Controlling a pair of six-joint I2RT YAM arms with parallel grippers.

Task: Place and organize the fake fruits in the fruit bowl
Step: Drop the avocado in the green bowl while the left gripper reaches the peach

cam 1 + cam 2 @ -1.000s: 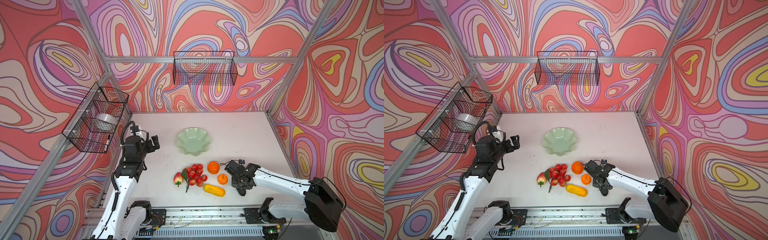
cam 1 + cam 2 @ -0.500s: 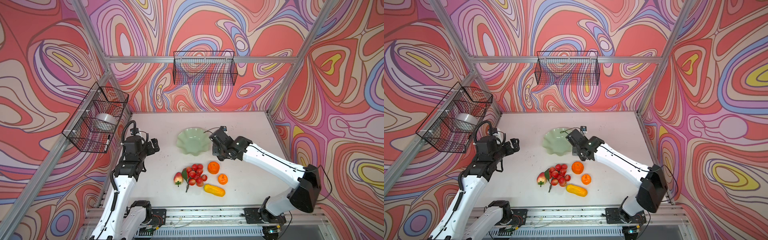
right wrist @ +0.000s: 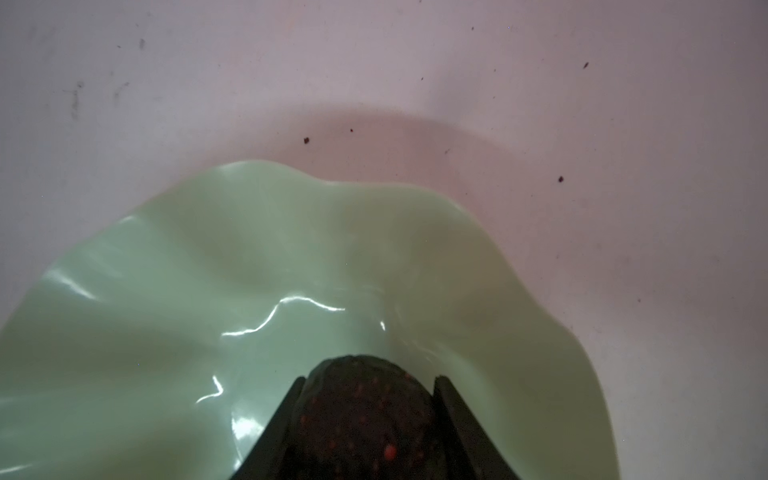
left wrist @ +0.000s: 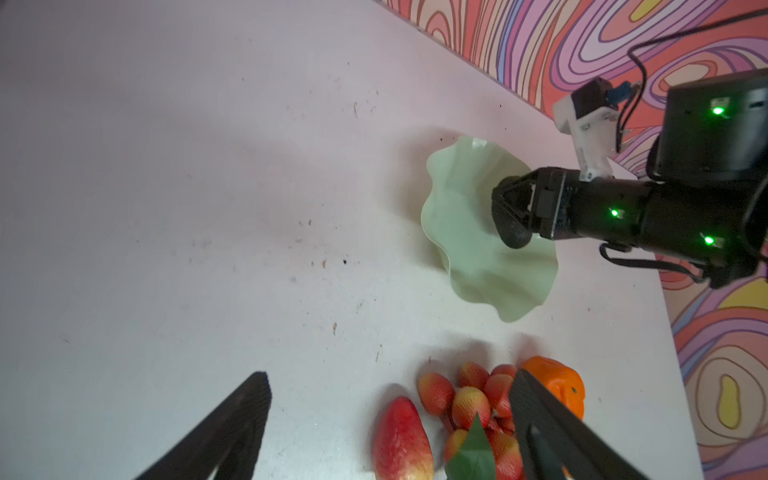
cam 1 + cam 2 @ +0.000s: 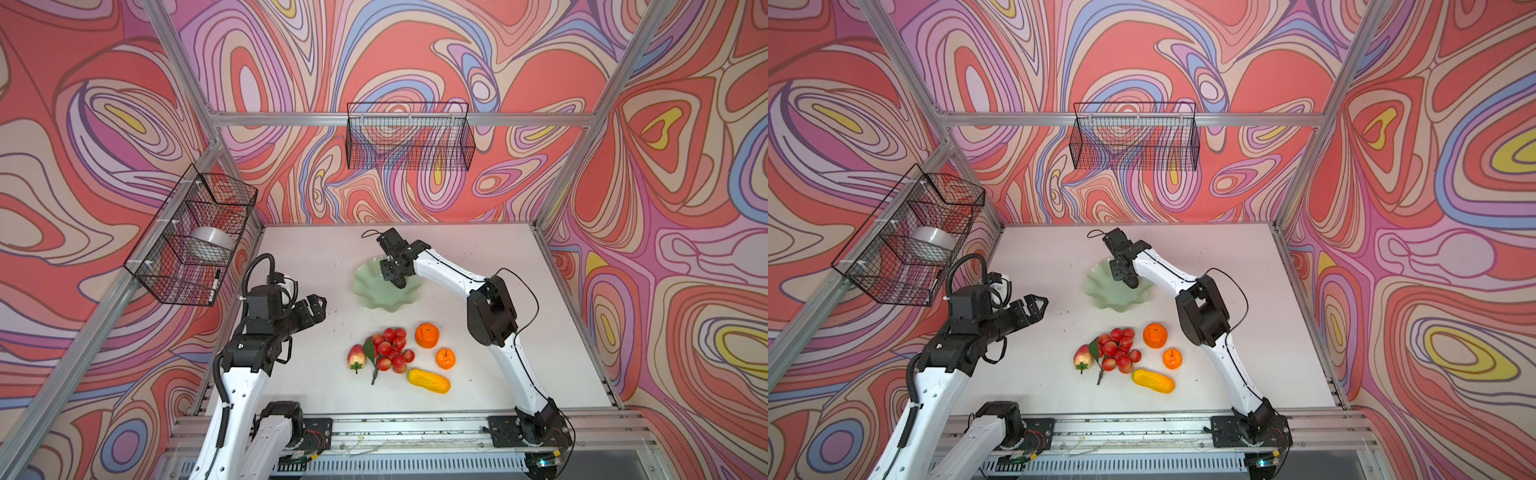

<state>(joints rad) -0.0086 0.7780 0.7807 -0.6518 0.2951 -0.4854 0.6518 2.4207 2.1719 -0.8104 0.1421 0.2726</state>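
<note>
White tabletop: dark plastic avocado is clamped by right gripper over pale mint-green scalloped fruit bowl, far ctr. Left gripper is held spread, empty, at left.

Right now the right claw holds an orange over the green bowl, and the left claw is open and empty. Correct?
Wrong fruit: the right wrist view shows the right claw holding the dark avocado over the bowl. The left claw is open and empty.
</note>
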